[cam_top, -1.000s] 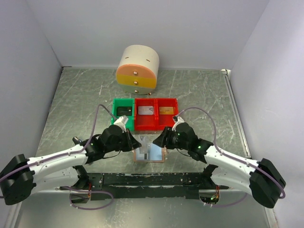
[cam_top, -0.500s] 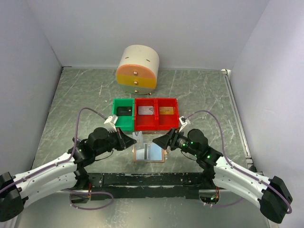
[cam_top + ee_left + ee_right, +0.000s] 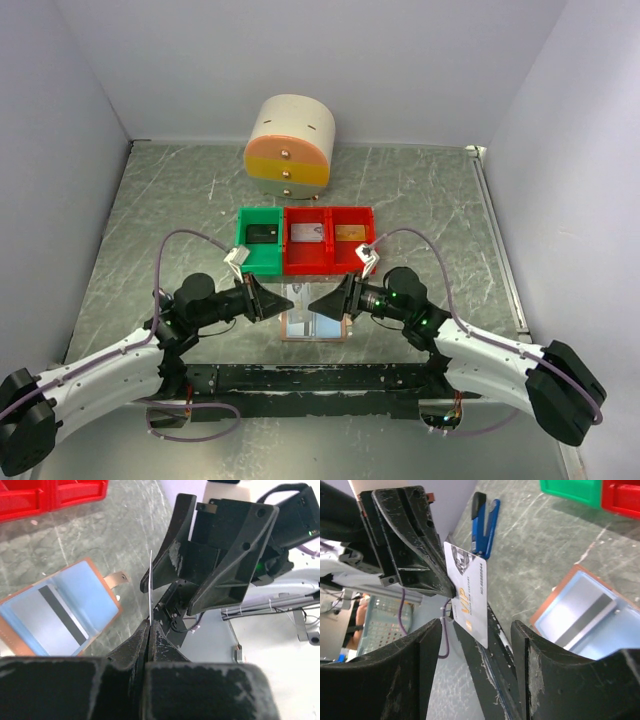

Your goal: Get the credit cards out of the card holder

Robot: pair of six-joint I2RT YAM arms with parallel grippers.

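Observation:
The tan card holder (image 3: 314, 323) lies open on the table between the arms, with a pale card with a black stripe (image 3: 55, 617) in its blue-grey pocket. My left gripper (image 3: 280, 302) is shut on a white credit card (image 3: 469, 600) printed "VIP" and holds it upright above the table; the card shows edge-on in the left wrist view (image 3: 150, 587). My right gripper (image 3: 318, 300) is open and faces the card, with its fingers (image 3: 555, 675) either side of the card's free end, not touching. The holder also shows in the right wrist view (image 3: 592, 615).
A green bin (image 3: 259, 240) and a red two-part bin (image 3: 330, 262) stand just behind the holder, each with a flat item inside. A round cream-and-orange drawer unit (image 3: 290, 147) stands at the back. A blue-and-black gadget (image 3: 484, 525) lies left of the holder.
My left gripper has lifted the card off the holder. My right gripper pulled away, then moved left again toward the held card.

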